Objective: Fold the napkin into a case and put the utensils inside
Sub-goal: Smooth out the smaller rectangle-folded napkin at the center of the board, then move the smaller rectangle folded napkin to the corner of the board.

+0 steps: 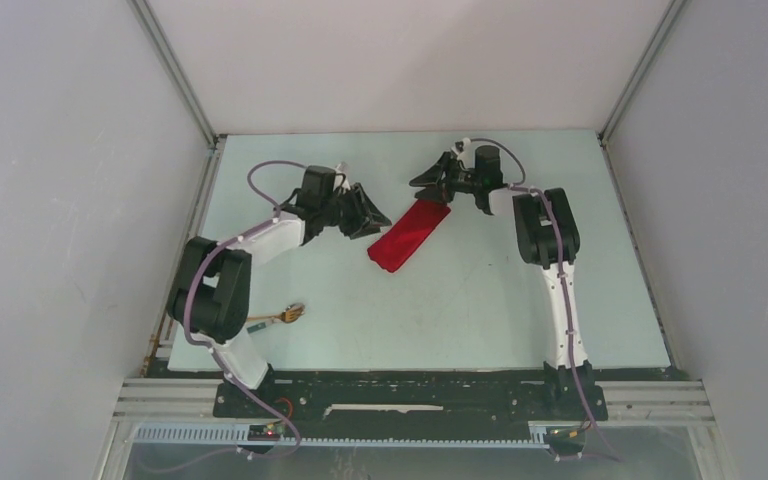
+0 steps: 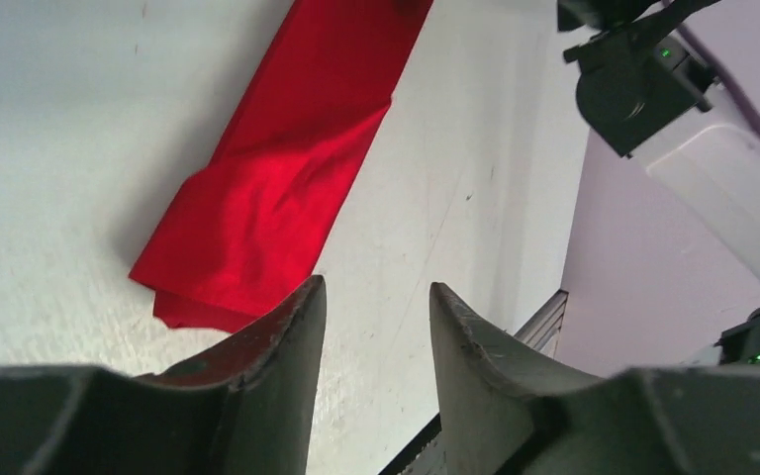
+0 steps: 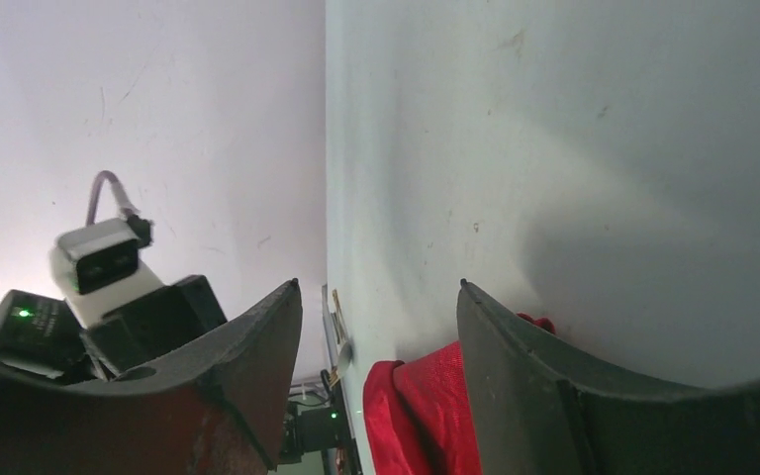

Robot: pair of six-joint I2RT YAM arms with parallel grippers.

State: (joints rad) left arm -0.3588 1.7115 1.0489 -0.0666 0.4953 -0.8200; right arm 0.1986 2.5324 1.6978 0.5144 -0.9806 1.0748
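Both your arms reach toward the far edge. Left gripper [image 1: 368, 214] is parted and empty. Right gripper [image 1: 438, 182] is parted at the far end of the one red case [image 1: 410, 233]. One fork [image 1: 293, 314] lies by the left edge, perhaps with a teal stick [image 1: 258, 325] beside it.

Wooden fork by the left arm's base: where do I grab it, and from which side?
Grip the wooden fork across its thin neck, just behind the wider head, straight down with the open left gripper. It lies flat on the table, so only a top-down pinch gets a finger each side. Its handle end runs in beside the left arm, probably leaving little room.
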